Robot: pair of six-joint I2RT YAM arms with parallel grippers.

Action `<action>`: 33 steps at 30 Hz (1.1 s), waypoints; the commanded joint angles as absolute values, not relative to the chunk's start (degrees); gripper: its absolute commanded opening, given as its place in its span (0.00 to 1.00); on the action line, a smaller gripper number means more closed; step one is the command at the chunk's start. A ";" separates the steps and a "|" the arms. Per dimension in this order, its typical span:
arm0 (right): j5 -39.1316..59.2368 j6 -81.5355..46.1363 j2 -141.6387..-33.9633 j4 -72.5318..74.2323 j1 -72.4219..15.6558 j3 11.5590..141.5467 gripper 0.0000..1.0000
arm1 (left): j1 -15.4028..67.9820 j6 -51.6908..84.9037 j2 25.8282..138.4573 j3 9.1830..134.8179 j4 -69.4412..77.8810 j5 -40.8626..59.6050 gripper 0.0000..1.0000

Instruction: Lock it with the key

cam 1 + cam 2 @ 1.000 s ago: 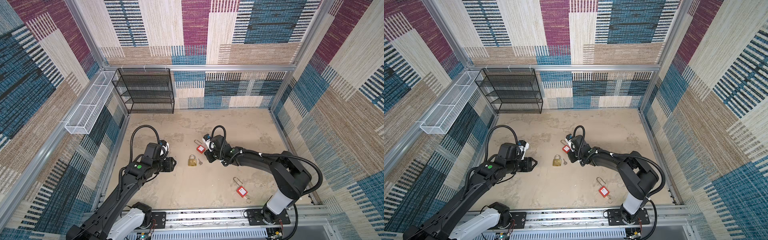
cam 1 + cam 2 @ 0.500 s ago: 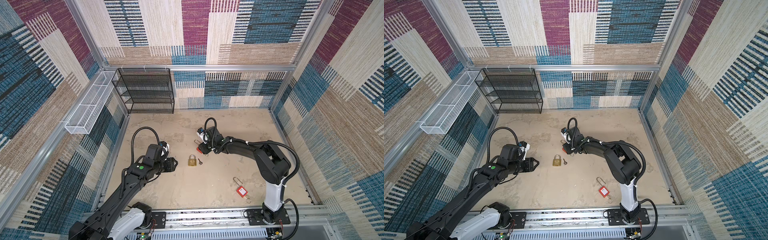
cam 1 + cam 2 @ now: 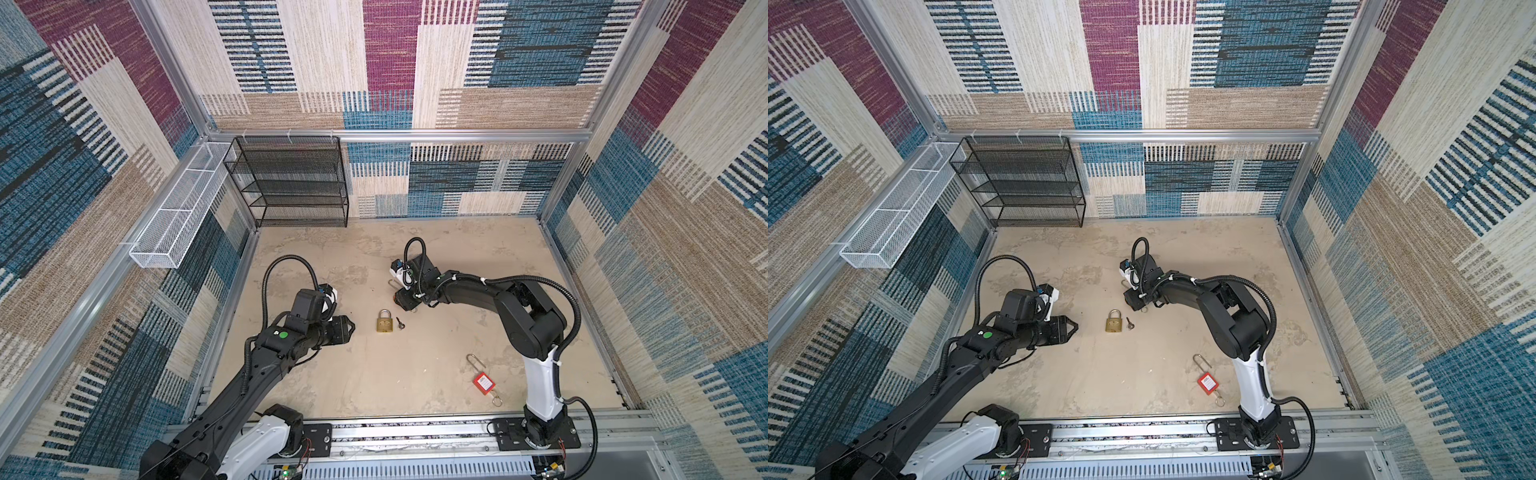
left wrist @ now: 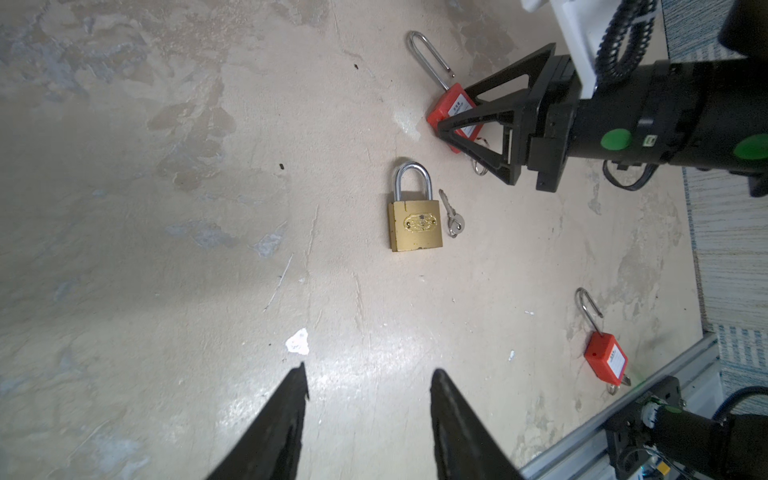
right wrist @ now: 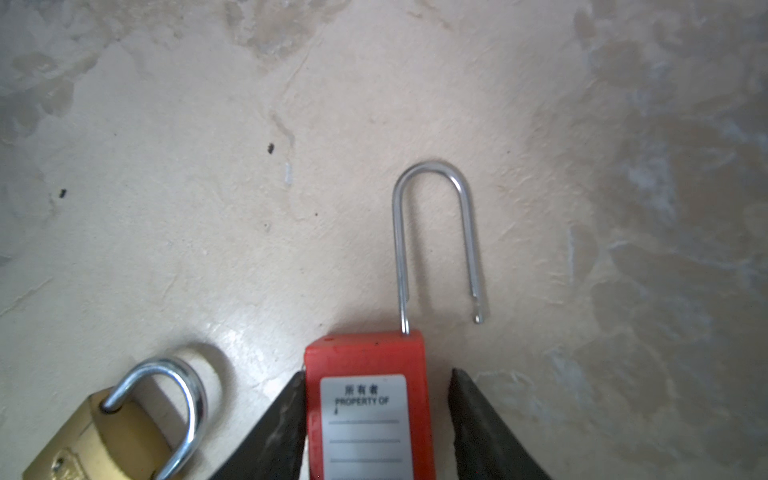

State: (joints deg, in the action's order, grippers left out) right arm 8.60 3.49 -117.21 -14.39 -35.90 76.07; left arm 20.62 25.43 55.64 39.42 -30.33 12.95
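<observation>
My worktop [image 3: 374, 374] is a mottled beige slab. Near its middle a brass padlock [image 3: 385, 323] lies flat, with a small key [image 3: 400, 323] just beside it, not touching. A red padlock [image 5: 365, 415], shackle open, lies slightly nearer the far edge. A second red padlock [image 3: 483, 383] lies by the near edge. A black wire rack [image 3: 291, 183] stands in the far-left corner.

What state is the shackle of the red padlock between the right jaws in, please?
Open: one leg of the shackle enters the red padlock, but its notched free end lies outside the body.
</observation>
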 commanded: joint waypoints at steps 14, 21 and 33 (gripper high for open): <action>7.26 6.92 -114.22 -17.69 -35.77 78.24 0.31 | 19.68 29.68 60.09 49.31 -37.69 11.79 0.48; 11.76 4.45 -110.31 -20.81 -35.86 80.63 0.30 | 19.69 35.20 57.43 53.34 -41.89 13.02 0.48; 11.36 -0.67 -106.74 -19.09 -38.21 78.46 0.29 | 19.78 37.97 49.38 57.44 -46.58 10.57 0.50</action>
